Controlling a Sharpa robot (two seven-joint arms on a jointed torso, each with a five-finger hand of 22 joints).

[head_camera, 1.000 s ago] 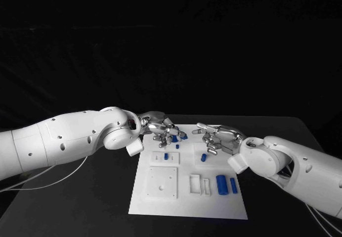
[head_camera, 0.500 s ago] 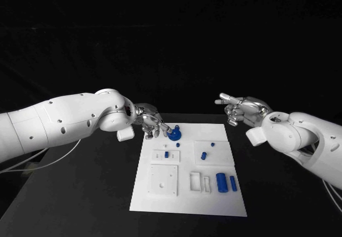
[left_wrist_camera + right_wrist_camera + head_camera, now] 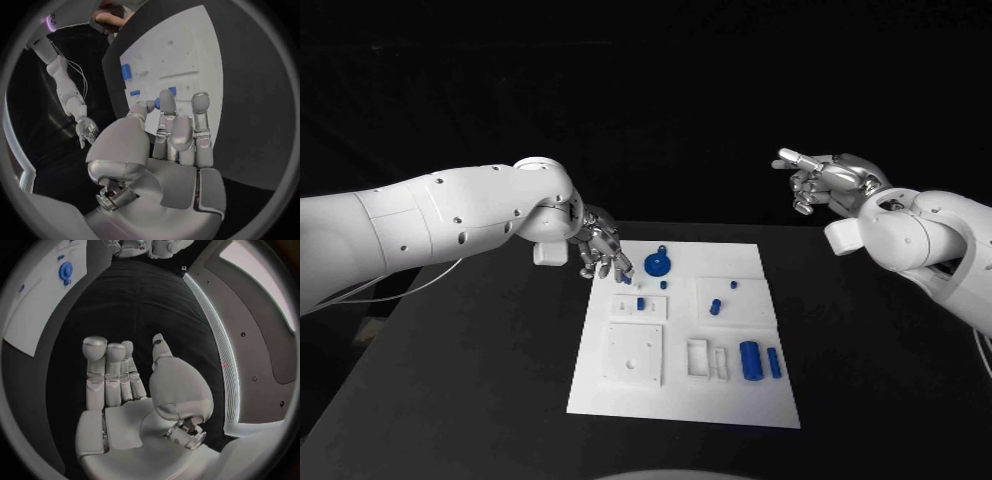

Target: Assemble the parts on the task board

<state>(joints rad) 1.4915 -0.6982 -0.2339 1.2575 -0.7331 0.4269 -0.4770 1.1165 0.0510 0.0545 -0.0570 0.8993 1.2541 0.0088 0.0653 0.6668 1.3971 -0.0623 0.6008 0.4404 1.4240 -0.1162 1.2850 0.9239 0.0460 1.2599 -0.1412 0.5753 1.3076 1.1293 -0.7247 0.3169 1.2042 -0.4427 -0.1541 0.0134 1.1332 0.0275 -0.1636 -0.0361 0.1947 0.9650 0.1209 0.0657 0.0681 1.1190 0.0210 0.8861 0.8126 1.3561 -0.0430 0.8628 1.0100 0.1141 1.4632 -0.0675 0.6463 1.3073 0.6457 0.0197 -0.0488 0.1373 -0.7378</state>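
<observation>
The white task board lies in the middle of the black table. A round blue part stands near its far edge, with small blue parts in the blocks in front of it and two blue cylinders at the near right. My left hand hovers at the board's far left corner, fingers bent and pointing down, just left of the round part and holding a small blue part. In the left wrist view the left hand is pinched shut over the board. My right hand is raised high to the board's right, with the right hand partly curled and empty.
White raised blocks and a slotted piece sit on the board's near half. Bare black table surrounds the board on every side. The right wrist view shows the board's corner and the round blue part far off.
The right hand has lifted off the board and swung up to the right. The left hand has drawn back left from the round blue part, which now stands free.
</observation>
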